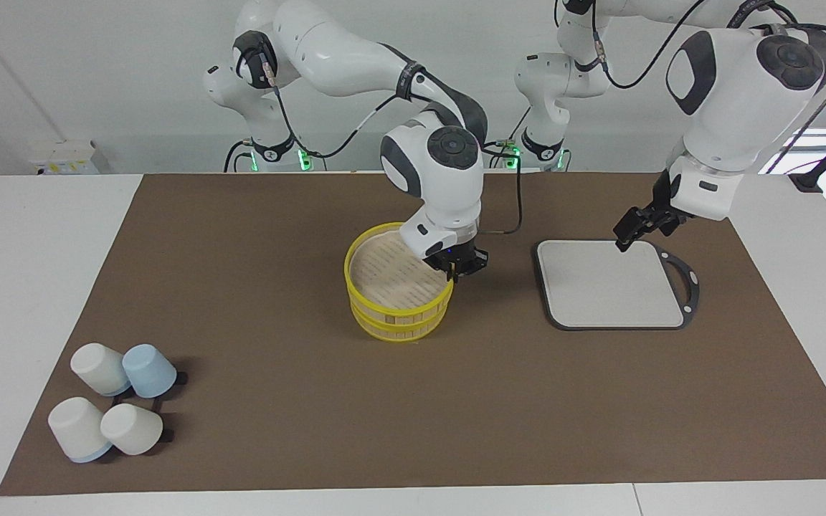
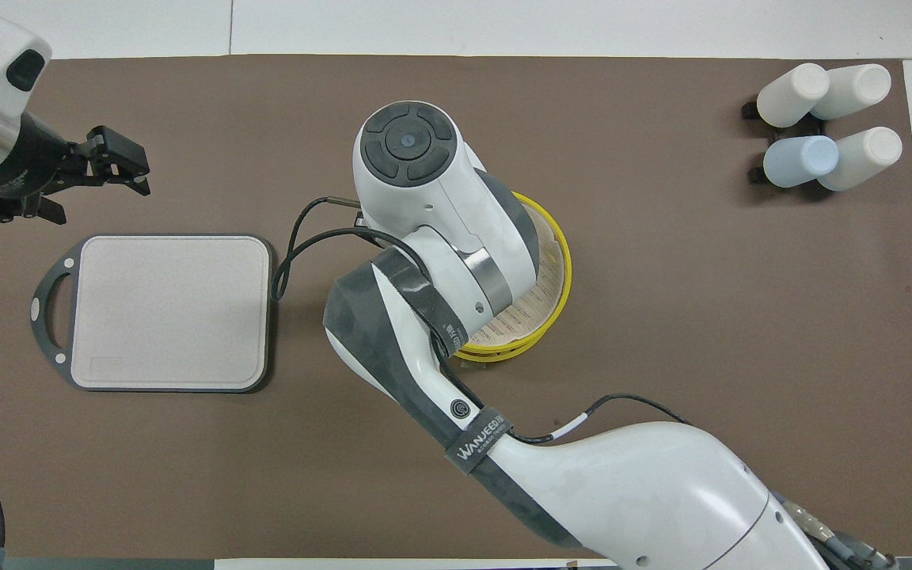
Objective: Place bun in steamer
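Observation:
The steamer (image 1: 399, 326), a round two-tier bamboo basket with yellow rims, stands mid-table; the part of its slatted floor that shows is bare. In the overhead view only part of it shows past the right arm. My right gripper (image 1: 456, 269) is low at the steamer's rim, on the side toward the left arm's end of the table. The bun shows in neither view. My left gripper (image 1: 625, 241) hangs open and empty over the corner of the grey board; it also shows in the overhead view (image 2: 133, 170). The left arm is moving.
A grey rectangular board (image 1: 606, 287) with a dark rim and handle lies bare toward the left arm's end, also in the overhead view (image 2: 163, 309). Several upturned white and blue cups (image 1: 115, 401) stand at the right arm's end, farther from the robots.

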`<state>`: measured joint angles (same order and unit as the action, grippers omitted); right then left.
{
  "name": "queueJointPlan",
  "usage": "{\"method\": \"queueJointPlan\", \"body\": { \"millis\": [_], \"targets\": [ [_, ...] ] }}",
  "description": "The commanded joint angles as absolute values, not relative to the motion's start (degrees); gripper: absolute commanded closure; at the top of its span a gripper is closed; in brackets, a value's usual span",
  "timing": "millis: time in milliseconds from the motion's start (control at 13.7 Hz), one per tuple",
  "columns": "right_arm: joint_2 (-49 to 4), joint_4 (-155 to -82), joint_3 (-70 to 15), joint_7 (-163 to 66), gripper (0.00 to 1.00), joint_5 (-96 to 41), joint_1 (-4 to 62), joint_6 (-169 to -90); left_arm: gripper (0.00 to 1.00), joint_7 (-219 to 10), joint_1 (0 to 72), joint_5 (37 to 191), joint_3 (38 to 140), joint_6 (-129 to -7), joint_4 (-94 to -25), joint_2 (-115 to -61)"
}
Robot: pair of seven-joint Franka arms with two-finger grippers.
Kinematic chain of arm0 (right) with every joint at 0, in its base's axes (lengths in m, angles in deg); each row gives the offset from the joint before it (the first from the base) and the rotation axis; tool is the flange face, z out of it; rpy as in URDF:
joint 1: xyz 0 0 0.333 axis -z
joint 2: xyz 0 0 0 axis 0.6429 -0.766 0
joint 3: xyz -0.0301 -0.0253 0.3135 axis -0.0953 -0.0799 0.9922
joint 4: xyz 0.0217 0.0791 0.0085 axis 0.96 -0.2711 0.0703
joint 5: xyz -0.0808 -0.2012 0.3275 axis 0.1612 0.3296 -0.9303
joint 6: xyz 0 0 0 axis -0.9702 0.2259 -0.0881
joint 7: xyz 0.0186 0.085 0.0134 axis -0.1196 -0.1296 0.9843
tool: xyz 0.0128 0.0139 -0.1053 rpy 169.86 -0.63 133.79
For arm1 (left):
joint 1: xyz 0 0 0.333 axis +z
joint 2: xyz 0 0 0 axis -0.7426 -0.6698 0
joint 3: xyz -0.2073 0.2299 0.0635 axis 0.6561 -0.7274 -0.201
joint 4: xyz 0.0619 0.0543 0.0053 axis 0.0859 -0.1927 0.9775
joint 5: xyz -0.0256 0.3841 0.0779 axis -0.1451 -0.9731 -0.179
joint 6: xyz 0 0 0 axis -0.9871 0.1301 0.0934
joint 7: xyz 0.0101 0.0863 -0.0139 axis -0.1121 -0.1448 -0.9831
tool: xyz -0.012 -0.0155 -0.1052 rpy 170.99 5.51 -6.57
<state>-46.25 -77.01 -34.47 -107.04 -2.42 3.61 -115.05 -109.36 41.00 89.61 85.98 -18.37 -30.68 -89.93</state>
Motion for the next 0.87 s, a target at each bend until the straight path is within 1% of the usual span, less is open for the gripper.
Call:
{"method": "queueJointPlan", "body": {
  "millis": [0, 146, 219, 364, 437, 801],
  "targets": [
    [-46.3, -77.5, -34.6, -108.1, 1.00, -2.5, 4.1, -116.9, 0.00, -105.7, 42.1, 88.9, 86.4, -16.3, -32.3, -87.4],
    [-45.6, -80.5, -34.5, -108.0, 1.00, -2.6, 4.4, -119.3, 0.00, -104.2, 42.2, 88.9, 86.4, -15.4, -32.5, -86.8],
    [-45.1, -81.6, -34.5, -108.0, 1.00, -2.6, 4.5, -119.8, 0.00, -104.1, 42.2, 88.9, 86.4, -14.8, -33.3, -85.7],
    [-44.6, -82.9, -34.6, -107.6, 1.00, -2.4, 4.3, -119.8, 0.00, -102.0, 43.9, 88.8, 87.1, -14.8, -38.6, -81.5],
    [-43.9, -84.2, -34.6, -107.3, 1.00, -2.4, 4.4, -120.1, 0.00, -100.8, 44.4, 88.9, 87.1, -15.2, -40.7, -80.3],
    [-43.5, -85.0, -34.6, -107.3, 1.00, -2.3, 4.2, -119.8, 0.00, -97.8, 45.7, 88.9, 87.3, -14.9, -42.4, -79.7]
  ]
}}
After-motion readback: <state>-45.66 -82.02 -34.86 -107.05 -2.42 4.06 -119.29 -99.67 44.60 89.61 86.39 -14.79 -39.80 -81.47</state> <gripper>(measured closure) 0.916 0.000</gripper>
